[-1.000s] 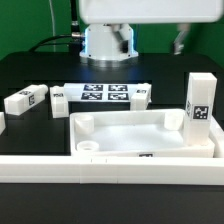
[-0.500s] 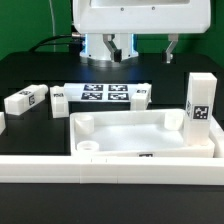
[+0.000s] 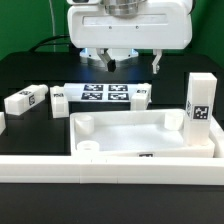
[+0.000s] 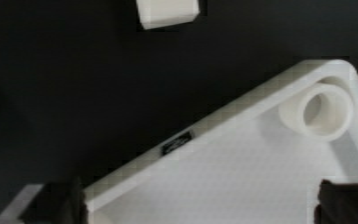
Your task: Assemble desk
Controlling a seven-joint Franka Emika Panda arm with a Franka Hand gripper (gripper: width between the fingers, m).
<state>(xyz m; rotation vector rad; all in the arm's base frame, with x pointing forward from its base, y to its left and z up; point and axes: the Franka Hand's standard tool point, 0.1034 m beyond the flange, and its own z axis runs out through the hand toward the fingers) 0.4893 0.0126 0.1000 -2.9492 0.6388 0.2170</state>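
Observation:
The desk top (image 3: 150, 138) is a white tray with a raised rim and round corner sockets, lying in the middle of the black table. One white leg (image 3: 201, 102) stands upright at its right end in the exterior view, with a tag facing out. Another leg (image 3: 27, 100) lies on the table to the left. My gripper (image 3: 131, 63) hangs open well above the table behind the tray, with nothing between its fingers. In the wrist view the fingertips (image 4: 51, 200) frame a corner of the desk top (image 4: 229, 160) with a socket (image 4: 318, 108); a loose leg (image 4: 171, 12) lies beyond.
The marker board (image 3: 105, 93) lies flat behind the tray, with small white pieces at its ends (image 3: 60, 100) (image 3: 140, 92). A long white rail (image 3: 100, 167) runs along the front of the tray.
The hand has come down, back and to the left in the exterior view; both fingers now show fully. The jaws stay wide open. No part on the table has moved.

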